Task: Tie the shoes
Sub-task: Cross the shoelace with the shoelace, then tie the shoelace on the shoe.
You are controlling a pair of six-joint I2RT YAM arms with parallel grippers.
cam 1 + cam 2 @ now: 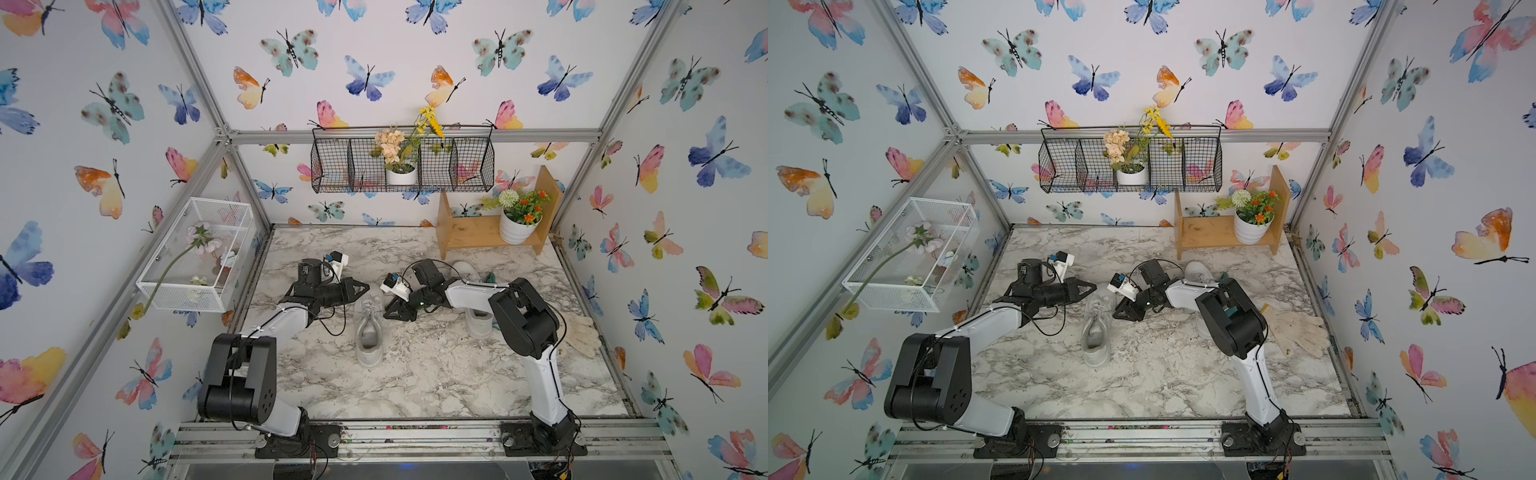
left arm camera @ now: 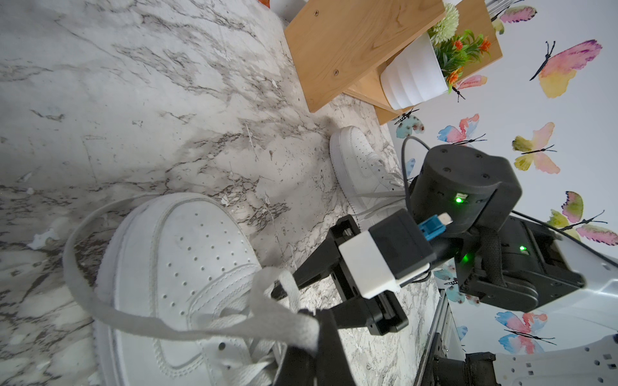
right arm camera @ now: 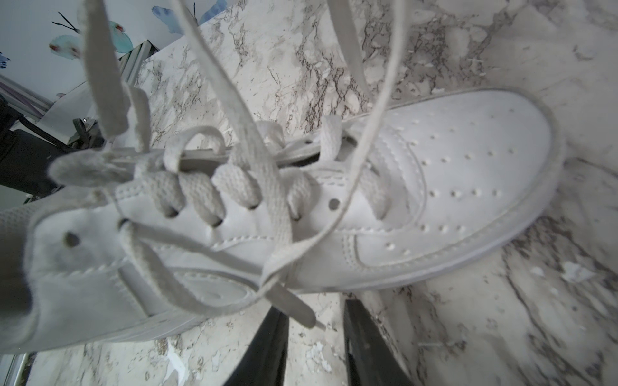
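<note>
Right wrist view, lace (image 3: 297, 305) tip between jaws of right pincer (image 3: 315, 311)

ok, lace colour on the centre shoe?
White, like the shoe itself; the laces show best in the right wrist view.

I'm looking down on a white marble-patterned tabletop with grey veining (image 1: 415, 386). Just off centre toward 9 o'clock sits a white low-top lace-up sneaker (image 1: 368, 332), sole down, toe pointing to 12. A second white sneaker (image 1: 478, 324) sits toward 3 o'clock, toe also to 12, partly hidden from me. A light wooden shelf with upright end boards (image 1: 469, 235) stands at 1 o'clock on the back edge. A cream fabric glove (image 1: 582, 334) lies flat at the 3 o'clock edge.
</note>
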